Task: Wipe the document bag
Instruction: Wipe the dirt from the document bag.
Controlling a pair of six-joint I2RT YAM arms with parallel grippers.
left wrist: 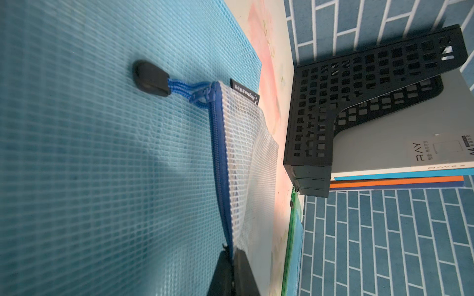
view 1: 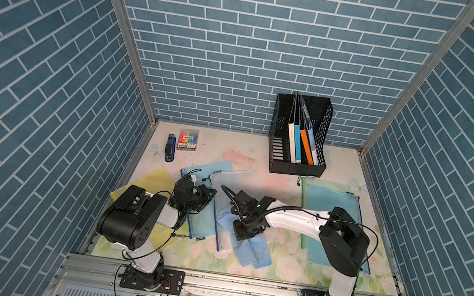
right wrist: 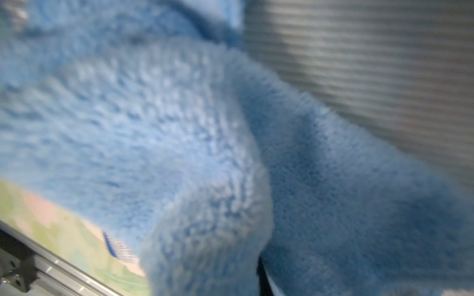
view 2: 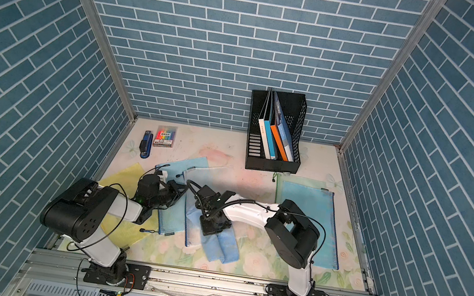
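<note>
Both top views show the right end effector [view 1: 243, 235] closed on the blue cloth [view 1: 256, 253], pressing it onto the clear document bag [view 1: 232, 183] beneath, while the left end effector [left wrist: 230, 250] beside it pinches the bag's zipper edge [left wrist: 218, 153]; wiping seems underway, the next stroke needing steady pressure; cloth-to-bag contact is hidden.

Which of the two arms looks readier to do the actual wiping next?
The right arm. The right gripper is shut on the blue cloth, which lies on the clear mesh bag. The left gripper pinches that bag's zipper edge, likely steadying it, and holds no cloth.
</note>
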